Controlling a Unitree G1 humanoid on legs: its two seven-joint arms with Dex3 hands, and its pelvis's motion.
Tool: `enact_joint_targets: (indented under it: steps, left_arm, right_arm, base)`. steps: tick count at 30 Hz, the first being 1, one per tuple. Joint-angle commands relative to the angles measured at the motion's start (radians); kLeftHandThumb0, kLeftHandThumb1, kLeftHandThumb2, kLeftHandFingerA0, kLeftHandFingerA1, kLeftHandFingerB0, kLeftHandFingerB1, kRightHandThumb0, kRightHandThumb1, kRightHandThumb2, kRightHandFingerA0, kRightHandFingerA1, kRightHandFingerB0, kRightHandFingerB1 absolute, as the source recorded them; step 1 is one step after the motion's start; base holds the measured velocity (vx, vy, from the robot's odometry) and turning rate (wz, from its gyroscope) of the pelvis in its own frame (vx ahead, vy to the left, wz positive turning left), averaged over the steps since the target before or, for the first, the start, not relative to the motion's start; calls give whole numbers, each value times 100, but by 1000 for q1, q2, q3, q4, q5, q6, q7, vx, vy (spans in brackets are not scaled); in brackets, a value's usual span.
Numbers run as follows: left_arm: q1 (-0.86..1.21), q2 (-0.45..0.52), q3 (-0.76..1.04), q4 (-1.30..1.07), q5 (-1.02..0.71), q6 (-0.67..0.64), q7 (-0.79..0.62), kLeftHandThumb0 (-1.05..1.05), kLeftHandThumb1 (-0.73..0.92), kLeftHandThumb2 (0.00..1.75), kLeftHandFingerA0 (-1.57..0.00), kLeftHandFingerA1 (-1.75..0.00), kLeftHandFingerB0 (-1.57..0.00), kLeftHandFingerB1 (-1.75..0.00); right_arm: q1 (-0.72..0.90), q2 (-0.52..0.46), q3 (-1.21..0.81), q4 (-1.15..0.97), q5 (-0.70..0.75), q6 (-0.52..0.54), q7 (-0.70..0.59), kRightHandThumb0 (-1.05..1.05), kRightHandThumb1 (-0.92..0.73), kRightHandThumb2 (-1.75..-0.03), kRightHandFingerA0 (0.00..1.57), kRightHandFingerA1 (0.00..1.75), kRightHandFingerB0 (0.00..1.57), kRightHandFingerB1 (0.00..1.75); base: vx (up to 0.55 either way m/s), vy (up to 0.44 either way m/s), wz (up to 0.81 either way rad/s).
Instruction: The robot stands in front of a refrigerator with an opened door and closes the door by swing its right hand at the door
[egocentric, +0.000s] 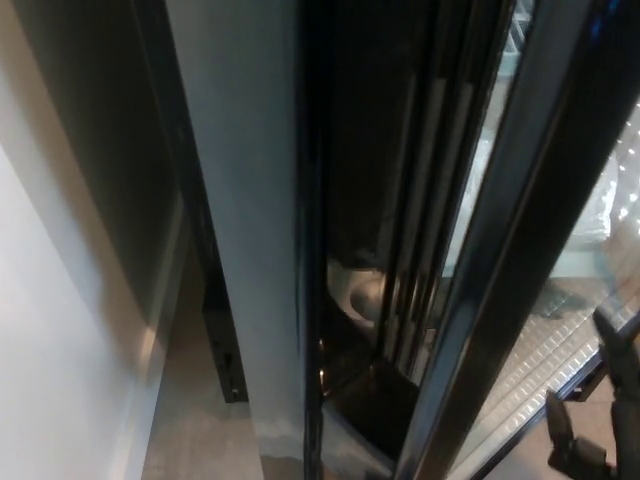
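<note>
- The refrigerator door (520, 220) runs as a long dark-framed glass panel from the upper right of the view down toward the bottom centre, its long axis steeply slanted.
- The right hand (600, 410) sits just right of the door's lower edge, near the glass; its dark fingers (612, 345) are spread and hold nothing.
- So the door lies to the left of that hand, and a leftward swing should meet it.
- The left hand is out of view; the grey panel (245, 200) is the left part of the door.
- Whether hand and glass touch is unclear; the shelves behind the door are blurred.
</note>
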Motion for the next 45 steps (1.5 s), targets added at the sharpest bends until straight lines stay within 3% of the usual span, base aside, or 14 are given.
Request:
enact_joint_targets:
  steps: [1, 4, 5, 9, 10, 15, 16, 22, 26, 32, 41, 42, 44, 45]
  left_arm:
    - [35, 26, 4, 27, -1, -38, -8, -52, 81, 63, -32, -48, -27, -40]
    - [38, 26, 2, 26, 2, -41, -3, -53, 81, 63, -32, -49, -28, -41]
    - [35, 25, 3, 29, 1, -42, -2, -51, 81, 63, -32, -47, -27, -40]
    - [34, 28, 9, 22, -6, -41, -10, -52, 81, 63, -32, -48, -27, -40]
    - [33, 28, 6, 20, -2, -39, -8, -52, 81, 63, -32, -47, -27, -40]
    - [33, 29, 5, 21, -1, -45, -7, -52, 81, 63, -33, -49, -28, -41]
    - [33, 27, 3, 18, 0, -46, -5, -52, 81, 63, -33, -49, -28, -41]
    - [25, 19, 2, 16, 0, -43, -1, -56, 61, 98, -32, -59, -19, -50]
    - [20, 17, 5, 21, -3, -42, -5, -53, 80, 63, -33, -49, -28, -40]
    - [16, 12, -2, 21, 3, -41, -4, -54, 61, 99, -34, -61, -19, -51]
    - [10, 22, -4, 33, 8, -38, -11, -53, 61, 99, -34, -61, -19, -51]
    - [17, 24, -4, 31, 7, -44, -10, -52, 60, 100, -36, -62, -19, -52]
    - [27, 25, -4, 25, 5, -46, -15, -54, 61, 99, -35, -61, -19, -51]
    - [29, 24, -4, 25, 4, -46, -16, -55, 61, 98, -33, -60, -19, -50]
  right_arm:
    - [-45, 209, 84, -952, -302, -549, -167, -51, -83, -64, 25, 31, 23, 29]
    - [-212, 168, 55, -860, -360, -578, -209, -74, -85, -66, 38, 51, 25, 33]
    - [-266, 141, 91, -892, -544, -423, -244, -88, -56, -103, 1, 43, 5, 41]
    - [-270, 105, 216, -941, -901, -174, -340, -80, -53, -102, 0, 34, 1, 40]
    - [-229, 122, 245, -942, -864, -188, -292, -81, -75, -64, 0, 32, 8, 35]
    - [-248, 19, 358, -719, -639, -226, -16, -71, -83, -64, 0, 15, 7, 24]
    - [-300, 17, 375, -651, -651, -200, -20, -79, -67, -99, 0, 17, 7, 26]
    - [-626, 5, 443, -253, -691, 12, 8, -72, -83, -67, 10, 22, 11, 23]
    - [-751, 4, 475, -82, -665, 78, 38, -78, -68, -99, 4, 23, 10, 31]
    - [-1051, 15, 577, 446, -658, 192, 58, -74, -65, -98, 2, 35, 7, 39]
    - [-994, -30, 621, 498, -622, 190, 17, -36, -50, -107, 0, 48, 0, 46]
    - [-959, -43, 635, 479, -617, 179, 12, -73, -84, -67, 18, 28, 20, 28]
    - [-914, -63, 658, 455, -620, 168, 2, -73, -85, -67, 20, 28, 20, 27]
    - [-895, -76, 674, 447, -624, 163, 0, -35, -51, -108, 0, 47, 0, 46]
  base:
    - [0, 0, 0]
    - [0, 0, 0]
    - [0, 0, 0]
    - [0, 0, 0]
    - [0, 0, 0]
    - [0, 0, 0]
    - [0, 0, 0]
    - [0, 0, 0]
    - [0, 0, 0]
    - [0, 0, 0]
    - [0, 0, 0]
    - [0, 0, 0]
    - [0, 0, 0]
    - [0, 0, 0]
